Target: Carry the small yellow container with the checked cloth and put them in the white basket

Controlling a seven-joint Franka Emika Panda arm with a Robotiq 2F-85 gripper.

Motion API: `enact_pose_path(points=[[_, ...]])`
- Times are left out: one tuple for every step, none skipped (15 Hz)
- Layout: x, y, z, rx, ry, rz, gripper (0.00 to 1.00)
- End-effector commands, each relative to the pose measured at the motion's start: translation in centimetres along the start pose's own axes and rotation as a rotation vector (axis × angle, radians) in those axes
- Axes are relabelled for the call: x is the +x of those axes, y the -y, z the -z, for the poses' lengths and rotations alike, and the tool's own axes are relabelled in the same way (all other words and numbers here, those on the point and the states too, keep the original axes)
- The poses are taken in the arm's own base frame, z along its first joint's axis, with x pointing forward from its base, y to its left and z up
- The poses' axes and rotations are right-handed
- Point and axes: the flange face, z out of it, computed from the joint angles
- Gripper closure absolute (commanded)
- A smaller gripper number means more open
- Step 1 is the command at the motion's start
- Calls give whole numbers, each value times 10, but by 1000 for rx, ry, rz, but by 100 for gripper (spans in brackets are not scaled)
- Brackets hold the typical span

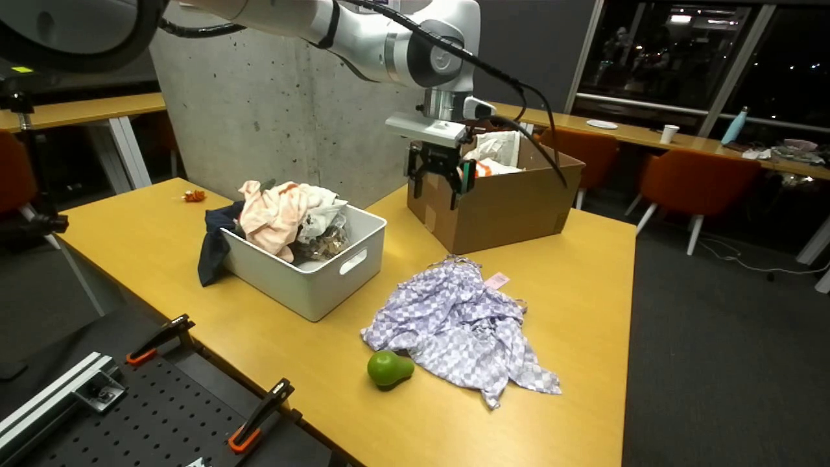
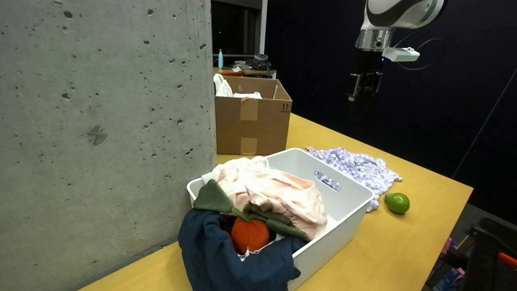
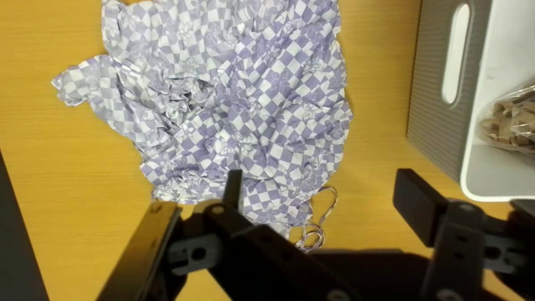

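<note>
The checked cloth (image 1: 454,324) (image 2: 355,165) lies crumpled on the yellow table, purple-blue and white, its thin strings loose at one corner in the wrist view (image 3: 267,104). Beside it stands the white basket (image 1: 279,285) (image 2: 335,250), part of whose slotted wall (image 3: 430,104) shows at the right of the wrist view. High above the table, between cloth and cardboard box in an exterior view, hangs my gripper (image 1: 435,193) (image 2: 364,95). Its fingers are wide apart in the wrist view (image 3: 322,196), with nothing between them. The small yellow container is hidden or out of view.
A green pear-like fruit (image 1: 387,370) (image 2: 398,203) sits at the cloth's edge. The brown cardboard box (image 1: 512,214) (image 2: 270,129) holds whitish cloths. Pinkish cloth (image 1: 272,217), a plastic bag (image 3: 514,121) and dark blue fabric (image 2: 230,254) fill part of the basket. A concrete pillar (image 2: 105,121) stands alongside.
</note>
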Motion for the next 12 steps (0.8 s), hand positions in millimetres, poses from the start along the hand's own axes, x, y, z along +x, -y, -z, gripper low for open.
enact_pose_path(points=[[-13,-27,-10,2,28,-1,0],[-14,-30,-17,9,35,3,0],[-16,-32,-23,14,45,1,0],[-17,-31,-31,19,54,3,0],[-18,-30,-38,16,62,8,0],[-20,-28,-46,12,79,20,0],[-22,-24,-52,22,94,25,0],[-23,-24,-61,26,100,26,0],[-24,-24,-69,31,108,18,0],[-22,-25,-83,33,105,9,0],[-19,-25,-96,25,97,3,0],[-15,-25,-109,14,79,0,0]])
